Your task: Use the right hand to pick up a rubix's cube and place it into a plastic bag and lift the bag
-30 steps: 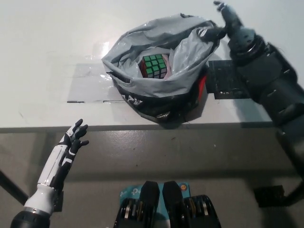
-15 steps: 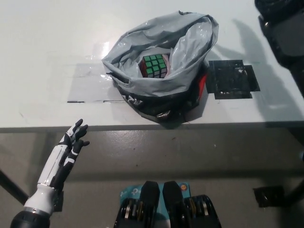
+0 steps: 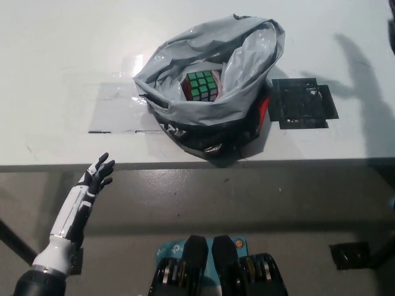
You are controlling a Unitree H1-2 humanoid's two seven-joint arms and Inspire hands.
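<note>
A Rubik's cube with its green face up sits inside the grey plastic bag, which stands open on the white table. The bag's rim is loose and nothing holds it. My black right hand is out of the picture; only its shadow falls on the table at the far right. My white left hand rests low at the lower left, below the table's front edge, with its fingers spread and empty.
A black square mat lies on the table just right of the bag. A clear taped patch lies left of the bag. The table's front edge runs across the middle of the picture.
My right hand let go of the bag's upper right rim and moved up and right, out of the picture. The bag and cube stayed put. My left hand barely shifted.
</note>
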